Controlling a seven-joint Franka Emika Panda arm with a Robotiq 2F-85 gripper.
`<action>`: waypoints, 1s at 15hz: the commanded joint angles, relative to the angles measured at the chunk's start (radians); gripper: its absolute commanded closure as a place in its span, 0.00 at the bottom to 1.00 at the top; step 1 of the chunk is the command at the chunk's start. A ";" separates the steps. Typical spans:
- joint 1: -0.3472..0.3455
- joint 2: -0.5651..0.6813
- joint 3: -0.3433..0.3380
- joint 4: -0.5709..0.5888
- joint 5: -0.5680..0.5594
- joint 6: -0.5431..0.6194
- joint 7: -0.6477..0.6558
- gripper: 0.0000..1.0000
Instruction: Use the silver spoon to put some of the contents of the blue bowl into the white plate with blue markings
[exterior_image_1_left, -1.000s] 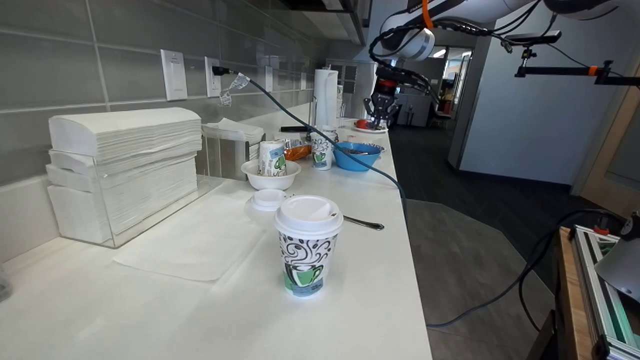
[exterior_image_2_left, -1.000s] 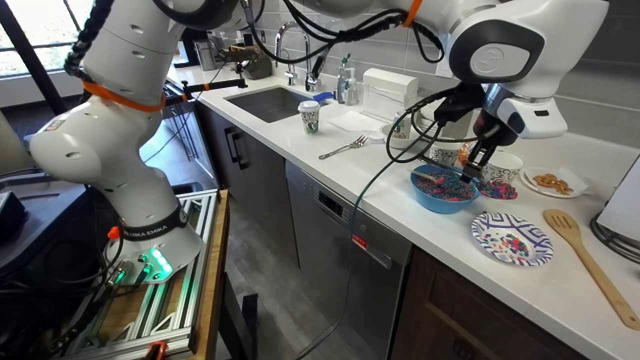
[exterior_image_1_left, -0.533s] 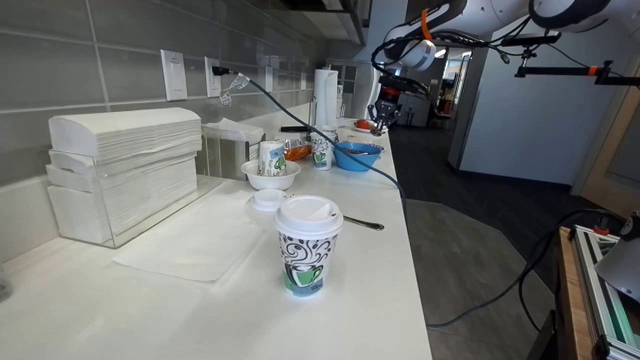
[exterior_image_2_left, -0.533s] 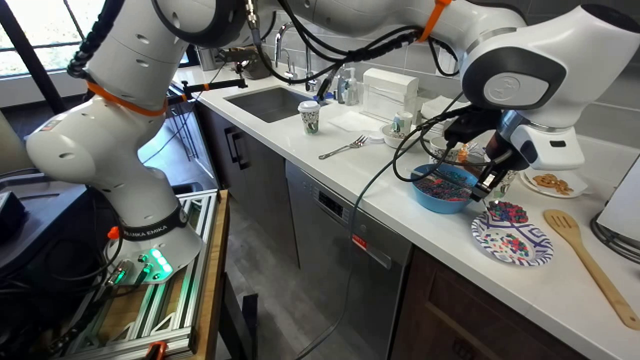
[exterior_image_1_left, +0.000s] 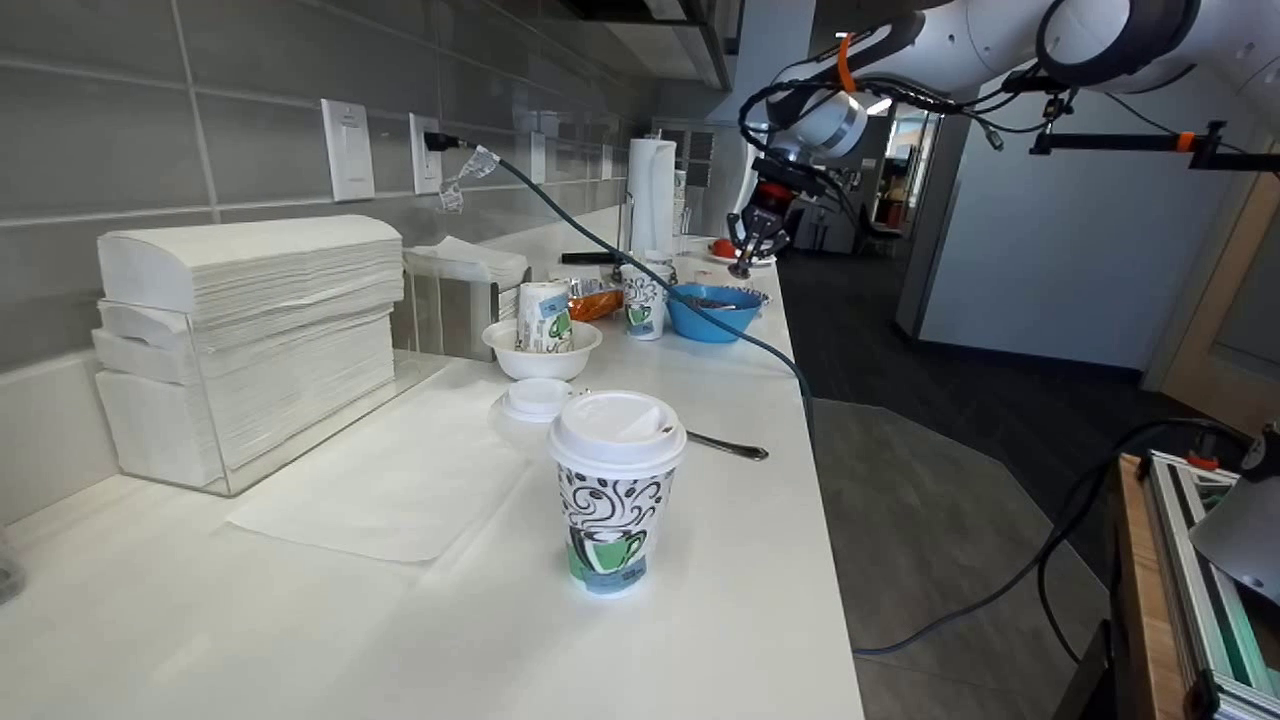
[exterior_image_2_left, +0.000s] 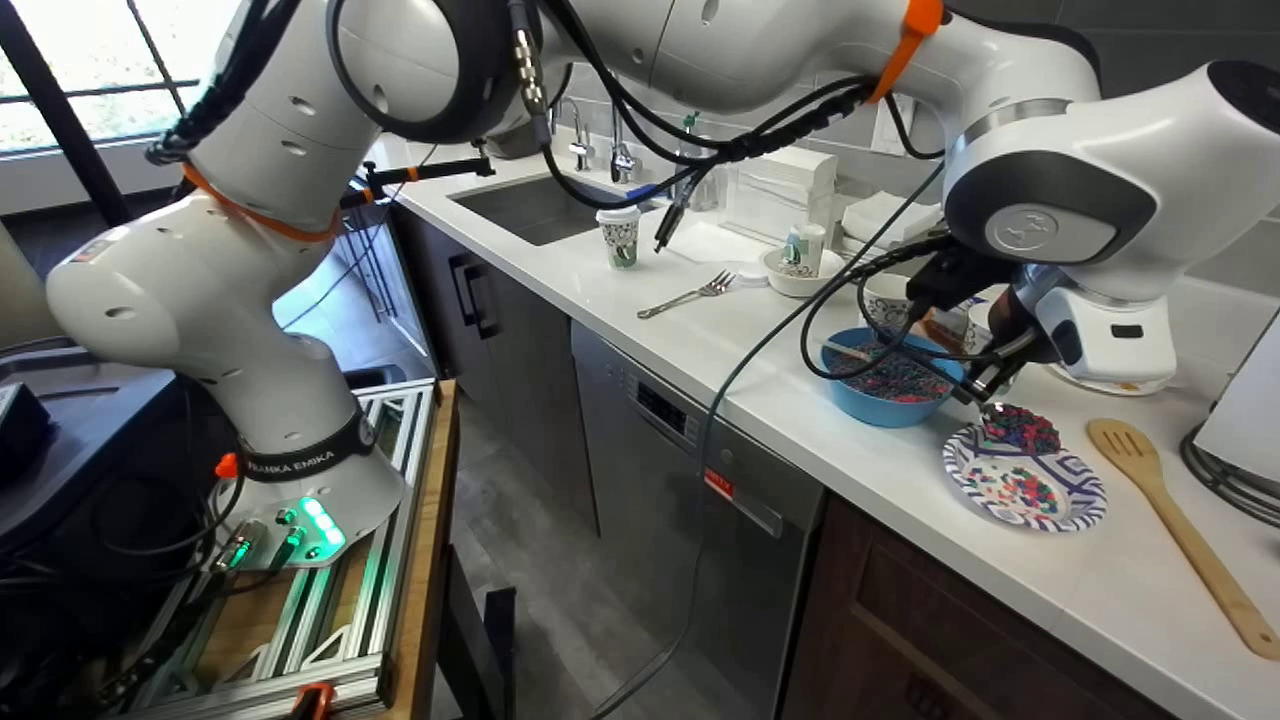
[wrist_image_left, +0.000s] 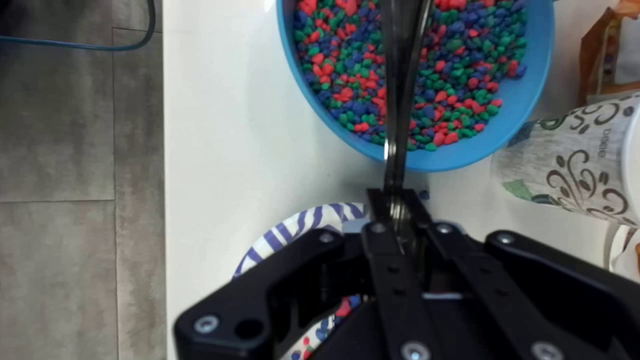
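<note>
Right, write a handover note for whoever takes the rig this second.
Gripper: shut on the silver spoon, by its handle.
Spoon: heaped with coloured pebbles; in an exterior view it seems to hang by or over the rim of the white plate with blue markings; height unclear.
Blue bowl: on the counter near the plate, holding plenty more.
Done: spoon gripped and filled; some pebbles already lie on the plate.
Left: tip this scoop out, probably after centring it over the plate to limit spills.
</note>
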 joint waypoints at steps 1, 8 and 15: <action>-0.042 0.055 0.041 0.082 0.063 -0.037 -0.018 0.97; -0.083 0.088 0.075 0.106 0.145 -0.020 -0.082 0.97; -0.119 0.090 0.106 0.082 0.218 -0.007 -0.165 0.97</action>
